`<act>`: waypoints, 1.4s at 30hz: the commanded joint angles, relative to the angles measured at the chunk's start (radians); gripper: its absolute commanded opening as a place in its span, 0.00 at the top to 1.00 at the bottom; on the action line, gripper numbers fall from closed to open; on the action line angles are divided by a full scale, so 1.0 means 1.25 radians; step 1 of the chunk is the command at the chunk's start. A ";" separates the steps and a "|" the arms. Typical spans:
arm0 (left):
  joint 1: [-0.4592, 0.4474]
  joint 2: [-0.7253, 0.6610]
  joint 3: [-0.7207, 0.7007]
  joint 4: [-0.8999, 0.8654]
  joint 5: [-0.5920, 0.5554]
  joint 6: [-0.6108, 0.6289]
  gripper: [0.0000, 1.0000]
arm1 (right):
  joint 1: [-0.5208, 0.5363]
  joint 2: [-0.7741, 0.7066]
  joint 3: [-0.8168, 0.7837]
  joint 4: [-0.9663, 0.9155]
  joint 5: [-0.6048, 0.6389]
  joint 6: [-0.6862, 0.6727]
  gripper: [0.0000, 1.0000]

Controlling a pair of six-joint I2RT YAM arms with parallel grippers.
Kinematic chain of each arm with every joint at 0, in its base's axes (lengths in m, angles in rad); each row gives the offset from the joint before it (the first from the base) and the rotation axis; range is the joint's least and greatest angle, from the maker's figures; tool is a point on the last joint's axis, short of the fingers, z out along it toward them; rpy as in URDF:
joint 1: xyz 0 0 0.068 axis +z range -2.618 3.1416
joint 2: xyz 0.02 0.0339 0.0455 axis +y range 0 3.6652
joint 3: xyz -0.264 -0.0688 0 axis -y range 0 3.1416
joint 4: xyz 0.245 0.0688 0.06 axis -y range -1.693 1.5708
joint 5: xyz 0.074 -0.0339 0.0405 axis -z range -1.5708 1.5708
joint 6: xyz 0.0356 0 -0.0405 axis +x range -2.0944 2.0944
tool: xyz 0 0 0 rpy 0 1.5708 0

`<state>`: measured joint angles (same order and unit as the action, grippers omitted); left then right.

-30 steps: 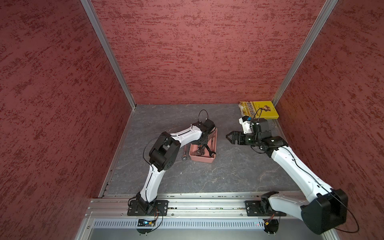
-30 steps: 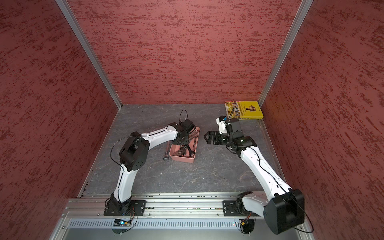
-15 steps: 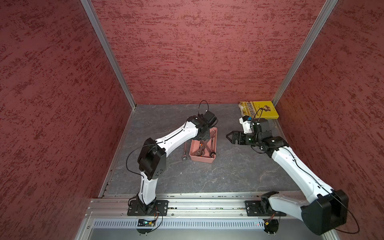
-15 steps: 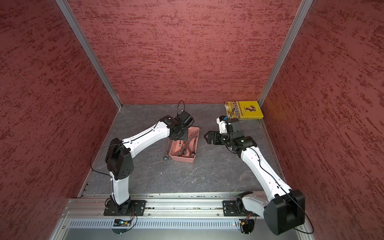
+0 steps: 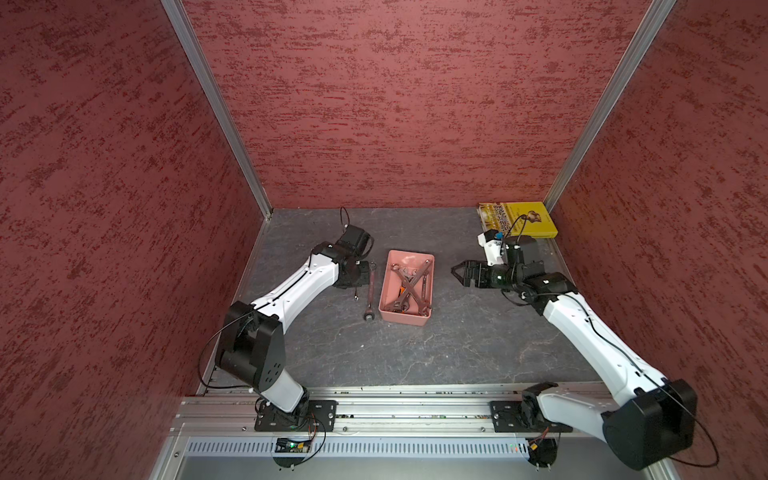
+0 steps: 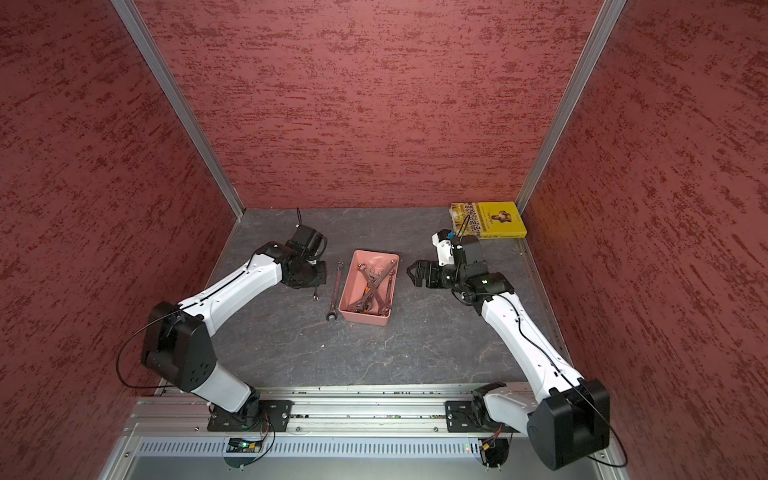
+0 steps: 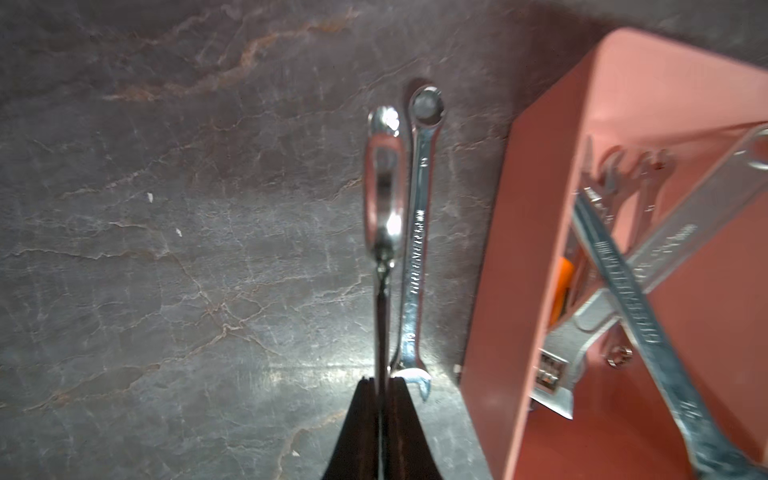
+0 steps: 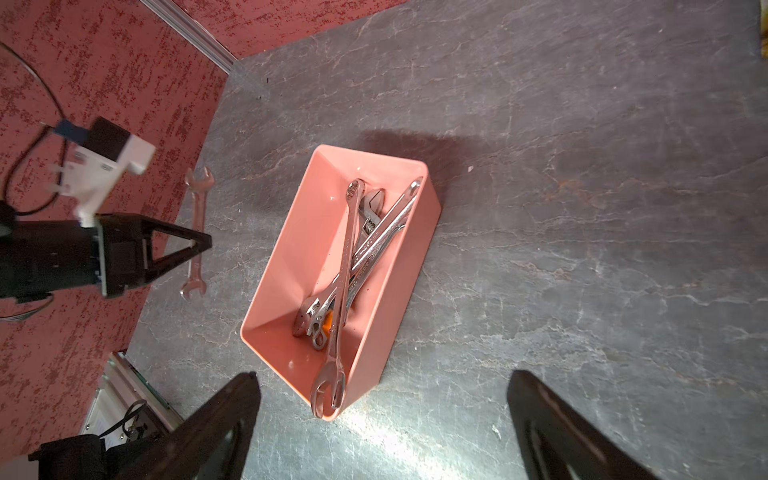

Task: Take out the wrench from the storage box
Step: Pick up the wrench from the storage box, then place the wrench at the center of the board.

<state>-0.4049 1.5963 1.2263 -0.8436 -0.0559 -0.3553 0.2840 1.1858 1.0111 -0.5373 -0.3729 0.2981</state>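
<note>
Two grippers entered. Left gripper (image 7: 380,380): jaws pressed together on the thin shank of a wrench (image 7: 384,187). It juts straight out past the fingertips, seen edge-on in the left wrist view. Whether its far end touches the table (image 5: 457,340) cannot be told. This piece is outside the storage box (image 5: 403,319).

Second wrench (image 7: 419,249): combination type, ring at one end and open end at the other. Lies flat on the table just beside the held one, parallel to the box's long side, between left gripper and box.

Storage box: salmon-pink, lidless, mid-table between the two arms in both top views. Contents: several chrome wrenches (image 5: 409,286) crossed over one another, an adjustable wrench (image 8: 372,208) among them. A small orange item lies underneath, type not discernible.

Right gripper (image 5: 456,274): jaws spread wide, holding nothing. Positioned on the box's other side, apart from it, tips pointing toward it.

Table: dark grey, stone-look surface.

Yellow book (image 5: 523,218): flat in the far corner behind the right arm.

Red textured walls on three sides.
</note>
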 commanded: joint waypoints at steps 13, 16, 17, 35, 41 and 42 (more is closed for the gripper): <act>0.090 0.176 -0.085 0.256 0.175 0.151 1.00 | -0.008 -0.030 0.001 -0.006 0.016 -0.007 0.02; 0.097 0.201 -0.079 0.257 0.177 0.155 1.00 | -0.008 -0.037 0.003 -0.018 0.023 -0.008 0.02; 0.098 0.206 -0.080 0.260 0.183 0.156 0.99 | -0.008 -0.039 0.002 -0.019 0.025 -0.008 0.02; 0.109 0.189 -0.024 0.158 0.179 0.126 0.66 | -0.008 -0.035 0.008 -0.021 0.014 -0.011 0.02; 0.053 0.089 0.059 0.038 0.162 -0.009 0.54 | -0.008 -0.022 0.011 -0.007 -0.033 -0.009 0.01; 0.031 0.078 0.080 0.014 0.150 -0.044 0.52 | -0.006 -0.020 0.011 -0.004 -0.041 -0.008 0.02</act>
<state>-0.3080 1.7695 1.2598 -0.7357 0.1539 -0.2955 0.2840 1.1538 1.0111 -0.5610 -0.3820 0.2981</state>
